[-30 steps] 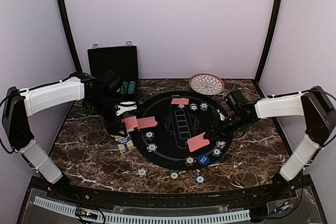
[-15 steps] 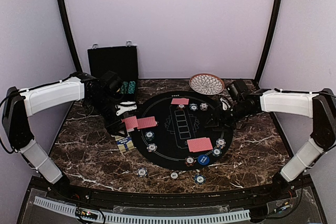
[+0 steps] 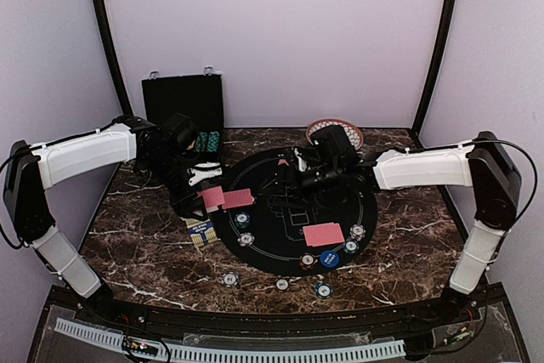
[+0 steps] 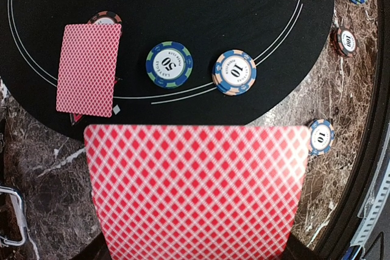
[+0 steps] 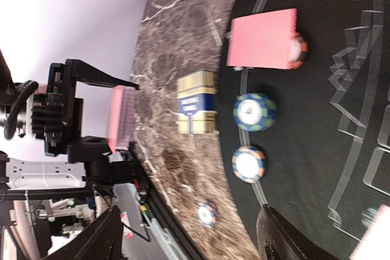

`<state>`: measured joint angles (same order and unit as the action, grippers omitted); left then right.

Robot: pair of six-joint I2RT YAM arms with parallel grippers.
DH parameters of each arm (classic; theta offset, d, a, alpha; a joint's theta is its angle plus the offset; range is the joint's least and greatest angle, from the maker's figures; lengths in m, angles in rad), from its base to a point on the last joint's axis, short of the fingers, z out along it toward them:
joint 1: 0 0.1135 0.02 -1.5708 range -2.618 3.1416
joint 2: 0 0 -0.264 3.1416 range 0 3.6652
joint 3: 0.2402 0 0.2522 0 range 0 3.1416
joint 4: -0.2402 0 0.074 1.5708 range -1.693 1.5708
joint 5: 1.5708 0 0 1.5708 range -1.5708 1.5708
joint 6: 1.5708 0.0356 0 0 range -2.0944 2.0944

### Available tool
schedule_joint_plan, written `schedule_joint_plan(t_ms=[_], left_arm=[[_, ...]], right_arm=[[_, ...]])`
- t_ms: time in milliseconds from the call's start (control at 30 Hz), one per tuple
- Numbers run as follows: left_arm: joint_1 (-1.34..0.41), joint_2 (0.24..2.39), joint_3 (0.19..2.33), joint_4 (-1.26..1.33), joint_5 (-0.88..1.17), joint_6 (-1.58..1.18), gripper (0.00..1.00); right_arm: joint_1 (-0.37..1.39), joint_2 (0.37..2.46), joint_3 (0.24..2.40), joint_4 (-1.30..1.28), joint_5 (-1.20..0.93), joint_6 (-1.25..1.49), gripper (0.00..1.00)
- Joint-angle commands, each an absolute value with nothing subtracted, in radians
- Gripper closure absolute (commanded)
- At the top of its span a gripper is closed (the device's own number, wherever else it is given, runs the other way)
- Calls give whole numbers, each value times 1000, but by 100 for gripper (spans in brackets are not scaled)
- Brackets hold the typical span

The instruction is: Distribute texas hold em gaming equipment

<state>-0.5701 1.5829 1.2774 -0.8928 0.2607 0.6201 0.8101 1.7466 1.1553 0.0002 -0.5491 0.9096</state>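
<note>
Over the left rim of the black mat [image 3: 272, 229], the left tool [image 3: 204, 195] clamps a deck of red-backed cards [image 4: 195, 193] lying left of, and nearly edge-on to, the right tool [image 5: 191, 214], which stands wide and empty above the mat's far half.

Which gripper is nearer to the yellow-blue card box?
Left. The left gripper, jaws shut on red cards, is behind the card box; the right gripper is over the mat, farther off.
</note>
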Motion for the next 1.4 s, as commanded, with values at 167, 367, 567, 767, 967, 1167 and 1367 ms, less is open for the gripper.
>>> schedule_joint_plan(t_ms=[167, 367, 567, 767, 967, 1167, 1367], left_arm=[[-567, 1553, 1321, -917, 287, 612, 88], [-567, 1556, 1318, -918, 287, 614, 88], [-567, 1557, 1315, -916, 288, 614, 88], [-568, 1556, 1315, -915, 288, 614, 88], [-567, 1552, 1315, -919, 288, 616, 88], [-568, 1549, 1315, -923, 288, 615, 88], [-568, 1548, 1313, -926, 290, 615, 88]], right_arm=[[913, 1932, 1348, 232, -647, 1048, 21], [947, 1996, 1398, 274, -668, 1084, 21], [956, 2021, 1418, 293, -677, 1100, 21], [957, 2045, 1429, 311, -693, 1118, 21], [957, 2066, 1443, 309, -700, 1122, 22], [952, 2096, 1464, 286, -690, 1114, 23], [937, 2135, 1501, 285, -680, 1121, 23]])
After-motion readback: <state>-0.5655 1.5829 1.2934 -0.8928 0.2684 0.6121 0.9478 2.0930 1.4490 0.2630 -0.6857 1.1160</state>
